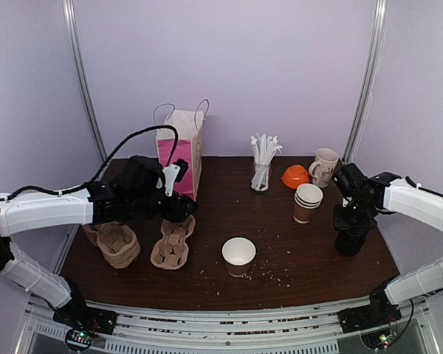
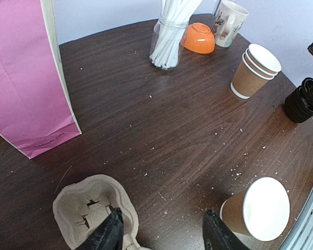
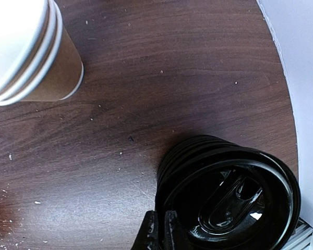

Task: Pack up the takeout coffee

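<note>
Right wrist view: right pincer has jaws together at the near rim of the black lid stack. Whether the top lid's rim is caught betw. them cannot be told.

Step in hand (judged): take one lid for the open cup, which stands upright, lidless, well to this pincer's left.

Procedure:
- Lift straight up, slowly.
- Confirm only one lid separates; lids are nested, so two may come.
- Carry level, seat lid square on rim.

Obstructions: cup stack sits near, ahead-left of the pincer, close beside the carry path. Pass on the near side.

Left pincer has jaws apart, empty, above cup carrier, with the open cup just to its right. Ahead of it are pink bag, straw jar, orange bowl and mug, all clear of the route.
</note>
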`<state>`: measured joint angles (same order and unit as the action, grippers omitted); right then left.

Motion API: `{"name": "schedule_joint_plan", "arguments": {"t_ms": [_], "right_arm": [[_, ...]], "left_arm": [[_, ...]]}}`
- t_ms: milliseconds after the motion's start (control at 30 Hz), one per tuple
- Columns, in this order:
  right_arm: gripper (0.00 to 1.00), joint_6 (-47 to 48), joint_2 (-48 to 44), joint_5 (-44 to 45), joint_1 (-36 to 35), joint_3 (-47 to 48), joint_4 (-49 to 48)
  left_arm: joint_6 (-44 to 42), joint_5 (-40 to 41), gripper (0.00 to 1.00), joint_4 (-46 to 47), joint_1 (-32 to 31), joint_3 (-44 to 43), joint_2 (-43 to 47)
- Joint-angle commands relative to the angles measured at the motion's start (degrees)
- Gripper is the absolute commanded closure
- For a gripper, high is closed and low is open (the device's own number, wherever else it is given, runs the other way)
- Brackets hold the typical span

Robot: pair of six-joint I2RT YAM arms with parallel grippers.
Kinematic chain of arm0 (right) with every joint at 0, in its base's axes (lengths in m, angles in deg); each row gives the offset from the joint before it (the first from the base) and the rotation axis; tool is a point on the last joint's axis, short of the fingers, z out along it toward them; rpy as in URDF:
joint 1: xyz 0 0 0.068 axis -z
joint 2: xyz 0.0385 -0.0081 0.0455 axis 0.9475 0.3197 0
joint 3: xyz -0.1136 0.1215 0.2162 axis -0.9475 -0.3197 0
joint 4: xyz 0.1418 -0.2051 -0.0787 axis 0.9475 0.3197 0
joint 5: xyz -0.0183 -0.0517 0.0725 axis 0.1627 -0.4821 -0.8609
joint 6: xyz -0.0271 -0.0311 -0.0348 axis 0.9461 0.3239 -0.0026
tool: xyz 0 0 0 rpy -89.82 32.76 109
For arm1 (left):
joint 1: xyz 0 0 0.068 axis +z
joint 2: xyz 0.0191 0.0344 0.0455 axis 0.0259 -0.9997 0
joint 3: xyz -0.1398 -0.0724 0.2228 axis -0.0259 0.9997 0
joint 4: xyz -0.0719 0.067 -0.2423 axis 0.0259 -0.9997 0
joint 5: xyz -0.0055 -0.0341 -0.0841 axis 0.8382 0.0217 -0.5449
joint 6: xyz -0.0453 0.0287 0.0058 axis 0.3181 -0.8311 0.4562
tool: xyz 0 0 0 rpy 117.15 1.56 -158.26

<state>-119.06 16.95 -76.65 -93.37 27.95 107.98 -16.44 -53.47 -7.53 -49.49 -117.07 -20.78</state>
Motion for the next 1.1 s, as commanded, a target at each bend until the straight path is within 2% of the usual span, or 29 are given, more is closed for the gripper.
{"name": "schedule_joint_plan", "arguments": {"t_ms": [0, 200, 267, 367, 533, 667, 833, 1067], "right_arm": [[1.0, 0.17, -1.84, 1.48, 0.41, 2.28, 2.86], [1.0, -0.54, -2.64, 0.23, 0.4, 3.79, 3.35], [1.0, -0.63, -3.69, -2.84, 0.33, 5.83, 3.09], [1.0, -0.2, -7.67, -12.01, 0.24, 8.08, -1.84], [1.0, 0.36, -11.67, -32.86, -1.63, 10.04, -13.04], [1.0, 0.64, -12.02, -41.29, -8.08, 10.96, -22.27], [1.0, -0.21, -9.27, -50.57, -17.56, 12.21, -36.08], [1.0, -2.44, -3.03, -59.99, -29.69, 15.94, -50.33]], "left_arm": [[0.22, -0.76, 0.46, 2.26, -0.17, 0.43, -0.49], [0.15, -0.74, 0.46, 2.23, -0.21, 0.38, -0.45], [0.01, -0.53, 0.46, 2.15, -0.16, 0.4, -0.2], [-0.19, 0.21, 0.46, 2.17, -0.2, 0.34, 0.64], [-1.03, 0.18, 0.44, 3.53, -0.22, 0.61, 3.8], [-3.47, -3.88, 0.33, 8.72, -1.26, 2.76, 9.22], [-10.24, -14.36, 0.03, 15.02, -4.39, 3.99, 14.12], [-20.78, -21.47, 0.02, 21.31, -6.84, 5.39, 17.86]]}}
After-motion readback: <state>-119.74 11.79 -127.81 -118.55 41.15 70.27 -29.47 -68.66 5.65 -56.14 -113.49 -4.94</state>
